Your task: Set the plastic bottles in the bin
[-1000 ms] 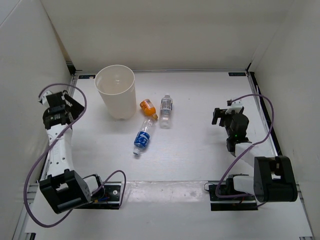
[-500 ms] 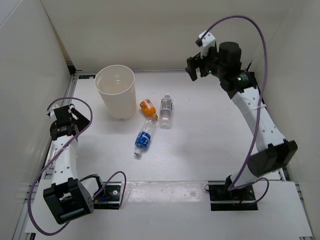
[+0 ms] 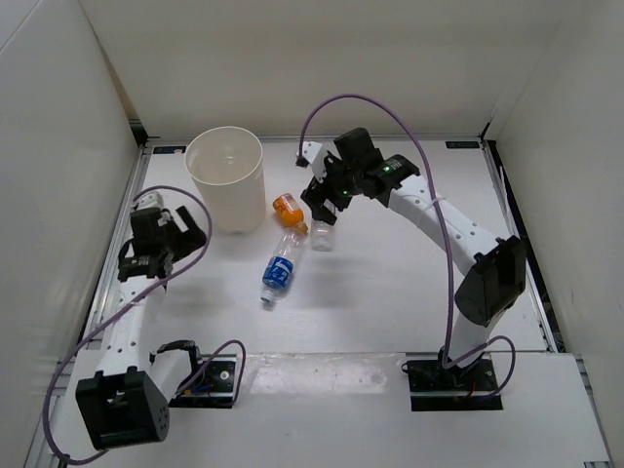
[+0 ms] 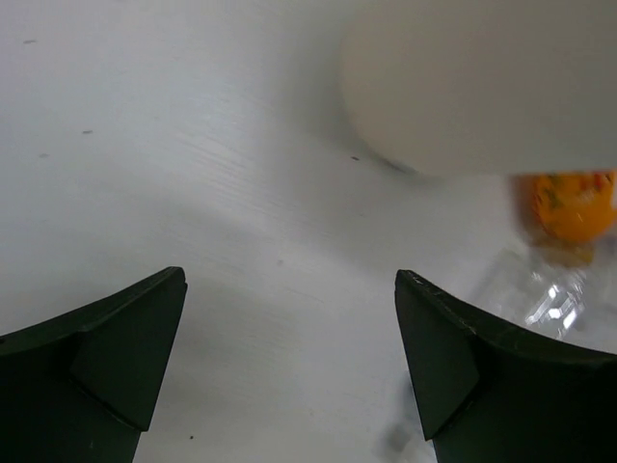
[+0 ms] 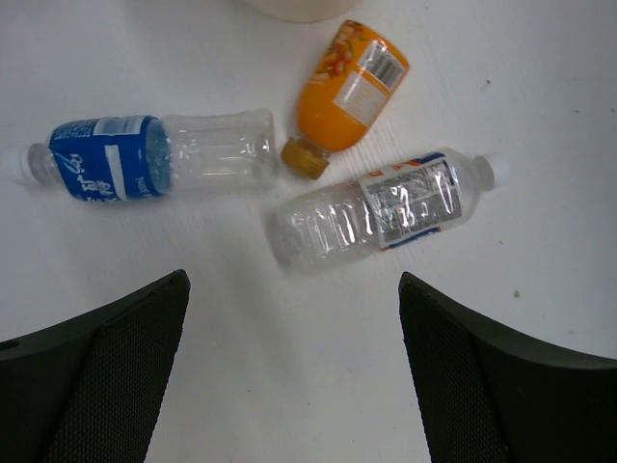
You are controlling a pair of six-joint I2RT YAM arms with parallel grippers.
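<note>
Three plastic bottles lie on the white table to the right of the bin (image 3: 225,180), a tall cream cup. The short orange one (image 3: 287,206) is nearest the bin. The blue-label one (image 3: 278,271) lies nearer the front. The pale-label one (image 3: 323,236) is partly covered by my right gripper (image 3: 327,205). That gripper hangs open above it. In the right wrist view, the orange (image 5: 349,89), blue-label (image 5: 145,164) and pale-label (image 5: 386,212) bottles lie just beyond my open right gripper (image 5: 292,285). My left gripper (image 3: 187,226) is open and empty, left of the bin (image 4: 482,87).
White walls enclose the table on the left, back and right. The left wrist view shows the orange bottle (image 4: 576,203) and part of a clear bottle (image 4: 545,294) past the bin's base. The purple cables loop above both arms.
My right arm has swung from the right side up and left, over the bottles. My left arm has moved right, toward the bin. The bottles and the bin have not moved.
</note>
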